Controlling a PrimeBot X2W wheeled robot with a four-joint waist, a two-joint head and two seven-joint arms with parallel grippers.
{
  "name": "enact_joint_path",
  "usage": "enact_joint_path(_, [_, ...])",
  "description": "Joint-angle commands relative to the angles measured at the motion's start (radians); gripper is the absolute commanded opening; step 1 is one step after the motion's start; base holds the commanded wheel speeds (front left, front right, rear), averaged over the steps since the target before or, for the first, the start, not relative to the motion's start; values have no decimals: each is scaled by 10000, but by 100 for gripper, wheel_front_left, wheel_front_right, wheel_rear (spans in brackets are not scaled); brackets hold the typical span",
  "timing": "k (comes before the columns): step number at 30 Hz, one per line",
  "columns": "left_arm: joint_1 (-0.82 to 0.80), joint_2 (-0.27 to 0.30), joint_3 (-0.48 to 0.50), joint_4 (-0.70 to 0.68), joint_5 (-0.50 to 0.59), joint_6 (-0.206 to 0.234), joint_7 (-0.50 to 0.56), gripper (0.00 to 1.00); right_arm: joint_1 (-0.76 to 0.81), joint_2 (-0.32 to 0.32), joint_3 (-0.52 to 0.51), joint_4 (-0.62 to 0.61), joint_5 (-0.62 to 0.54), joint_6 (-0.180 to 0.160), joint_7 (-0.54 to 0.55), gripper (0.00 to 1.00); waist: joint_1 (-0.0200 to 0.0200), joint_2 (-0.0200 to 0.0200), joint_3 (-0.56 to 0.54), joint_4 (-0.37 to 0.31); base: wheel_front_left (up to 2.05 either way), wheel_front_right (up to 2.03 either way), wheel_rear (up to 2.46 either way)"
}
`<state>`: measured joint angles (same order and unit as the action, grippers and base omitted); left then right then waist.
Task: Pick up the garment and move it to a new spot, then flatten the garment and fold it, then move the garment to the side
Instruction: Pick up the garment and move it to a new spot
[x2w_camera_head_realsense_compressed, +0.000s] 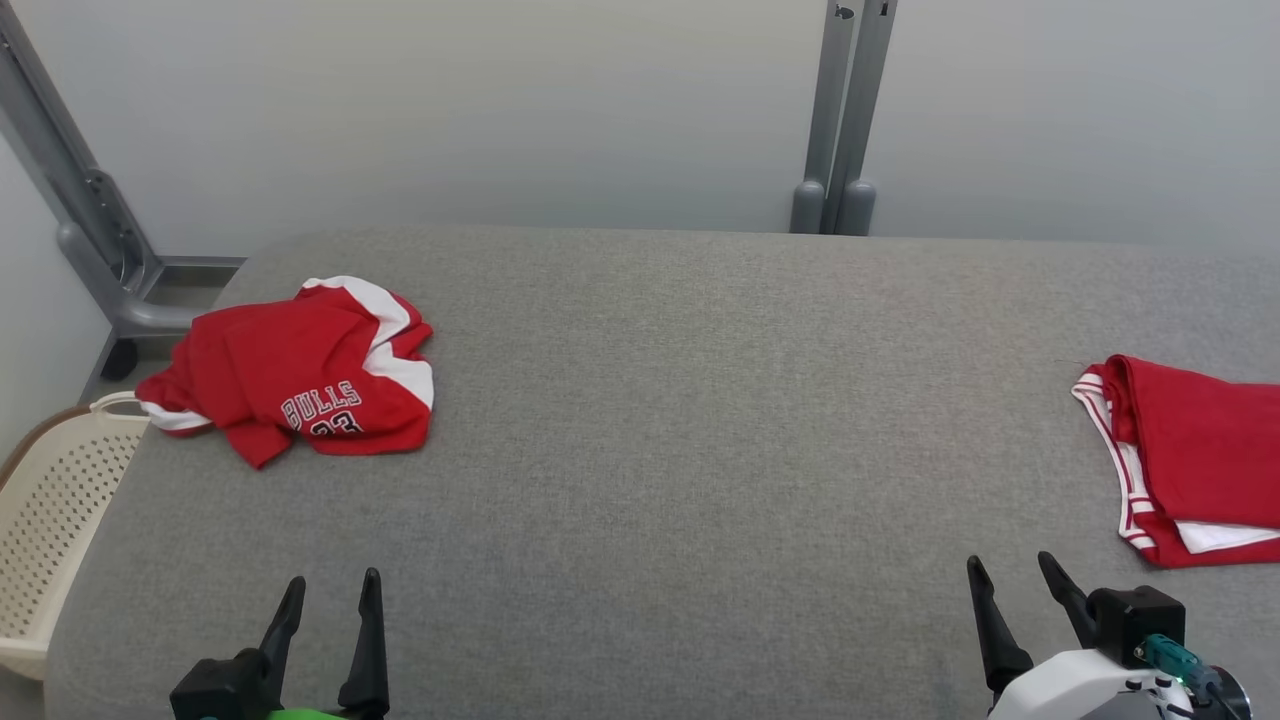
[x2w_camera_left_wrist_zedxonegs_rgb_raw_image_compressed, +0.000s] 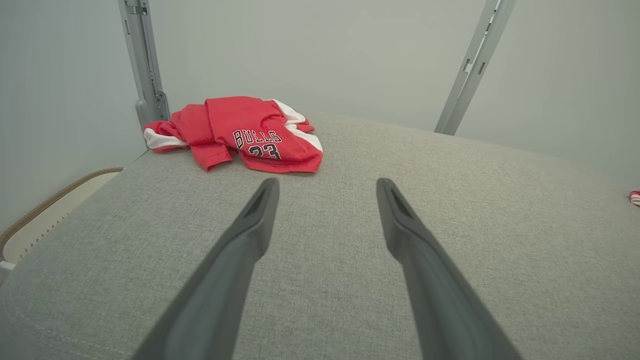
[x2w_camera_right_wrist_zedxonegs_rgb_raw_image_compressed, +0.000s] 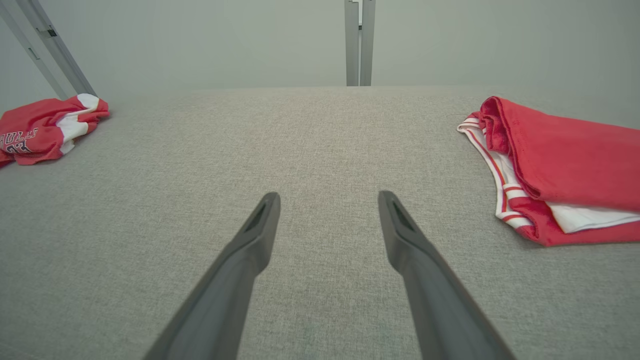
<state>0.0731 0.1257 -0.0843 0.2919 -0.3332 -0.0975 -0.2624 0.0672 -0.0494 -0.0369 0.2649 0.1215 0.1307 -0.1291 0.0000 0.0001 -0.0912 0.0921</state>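
One crumpled red Bulls jersey

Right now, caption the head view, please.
Left gripper and right gripper open over grey table; crumpled Bulls jersey left, folded red garment right.

Robot lab or test cell for laundry handling. Bare pale walls all round. Grey metal frame posts standing behind grey fabric-covered desk. Cream perforated basket at desk's left end. Crumpled red jersey near that end, folded red garment at far right edge.
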Motion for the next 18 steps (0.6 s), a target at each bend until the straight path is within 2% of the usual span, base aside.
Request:
enact_joint_path(1, [-129,-40,6,-18,115,-51,-29,100,94,-23,-12,-72,61,-2,-30,100,0,-1,3,172,0,0,0])
enact_joint_path(13, [1,146,68,58,195,-69,-30,100,69,-23,483,-65,265,-2,-185,100,0,-1,-81,1663,0,0,0])
enact_joint_path(18, [166,205,45,34,229,-4,-22,100,27,-24,696,-55,305,-2,-228,100,0,-1,-108,2069,0,0,0])
